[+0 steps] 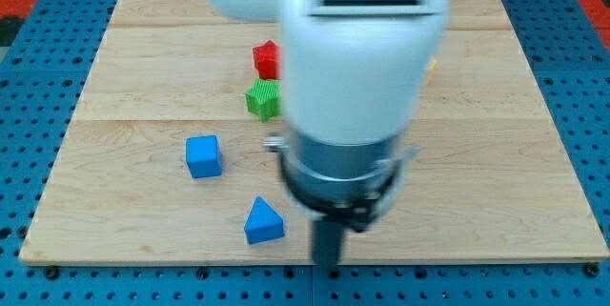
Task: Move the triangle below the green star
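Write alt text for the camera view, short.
A blurred white robot arm fills the centre of a wooden board, its dark rod's tip near the view's bottom edge, right of a blue triangle. A blue cube sits left; a green block and red block lie partly hidden above.

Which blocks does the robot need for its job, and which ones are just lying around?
Needed: blue triangle; green star, partly hidden by the arm; my tip, to the view's right of the triangle.

Lying about: blue cube; red block, shape unclear.
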You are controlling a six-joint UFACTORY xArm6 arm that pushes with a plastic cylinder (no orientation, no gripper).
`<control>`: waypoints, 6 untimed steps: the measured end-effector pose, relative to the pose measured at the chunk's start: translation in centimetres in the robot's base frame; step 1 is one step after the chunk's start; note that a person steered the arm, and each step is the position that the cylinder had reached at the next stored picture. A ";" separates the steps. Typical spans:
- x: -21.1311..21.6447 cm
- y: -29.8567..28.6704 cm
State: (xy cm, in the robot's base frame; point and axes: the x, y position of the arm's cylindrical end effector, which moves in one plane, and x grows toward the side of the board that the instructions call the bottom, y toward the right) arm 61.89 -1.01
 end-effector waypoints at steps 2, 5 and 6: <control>-4.4 -3.7; -4.7 -5.4; -6.9 -0.7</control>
State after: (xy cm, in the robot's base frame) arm 55.03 -1.68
